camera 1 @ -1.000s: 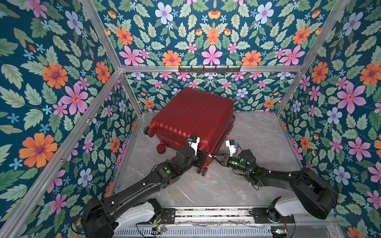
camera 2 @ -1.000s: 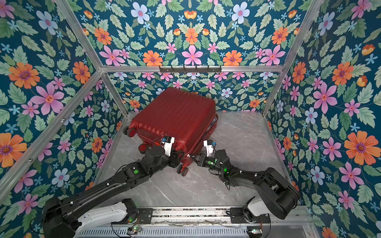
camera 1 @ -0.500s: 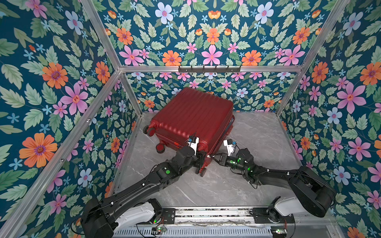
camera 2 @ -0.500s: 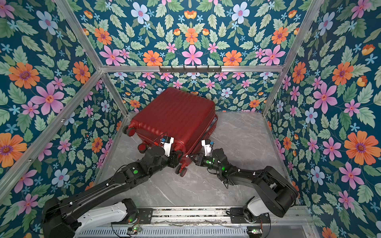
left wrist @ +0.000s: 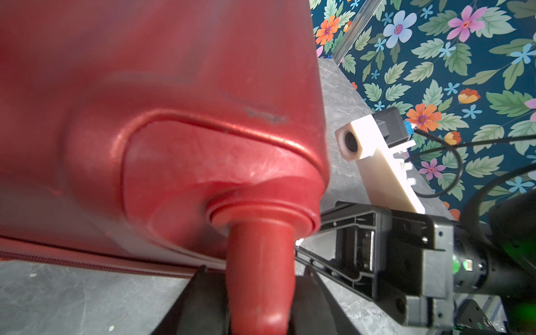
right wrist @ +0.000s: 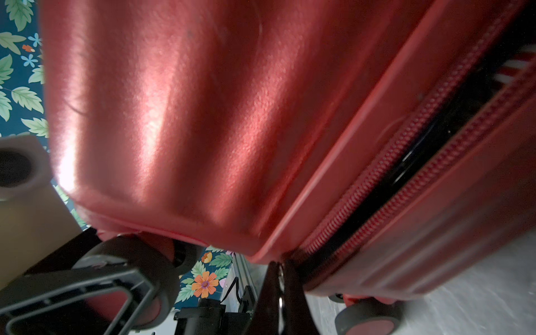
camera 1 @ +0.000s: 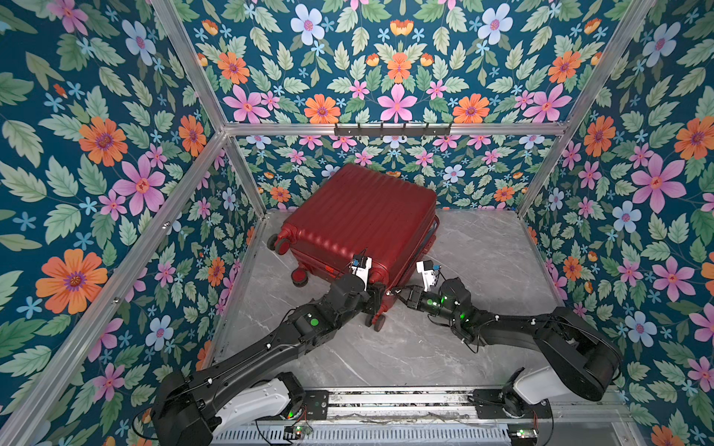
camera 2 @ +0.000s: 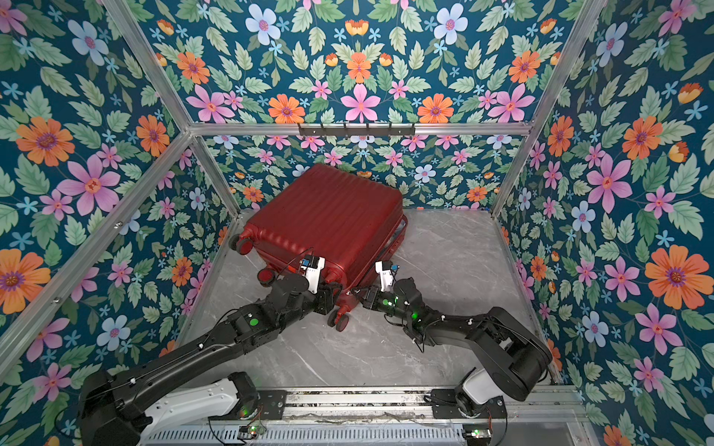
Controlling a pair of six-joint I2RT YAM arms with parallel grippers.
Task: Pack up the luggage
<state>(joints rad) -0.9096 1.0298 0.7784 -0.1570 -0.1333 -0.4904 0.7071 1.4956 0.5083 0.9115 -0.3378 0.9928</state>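
Nothing big has moved, you'll be glad to hear. The grey marbled worktop [camera 1: 483,251] has the large dark-red ribbed hard-shell suitcase [camera 1: 359,216] in the same spot as a second ago. It's lying flat in the upper middle of both top views, far edge near the flowered back wall, lid down on the lower shell.

What did change is your right arm. Over the last second it crept leftward in the frame. The right tool [camera 1: 395,296] now sits tight against the suitcase's near corner, at the lower middle of the case. It's pinched narrow, basically closed, right where the red zipper [right wrist: 377,185] ends at that corner. I can't tell for sure whether a pull tab is between the tips.

Your left tool [camera 1: 376,300] hasn't budged. It's about half-wide and clamped on the red plastic caster leg [left wrist: 258,261] at that same corner, and it looks like it's bracing the case.

My read is that you're at the zip-up stage, not the loading stage. The right wrist view shows the zipper teeth standing apart along the long side with a dark gap between them, so that side isn't shut yet. The small creep hasn't closed anything you can see. Watch that the case doesn't slide when you pull.
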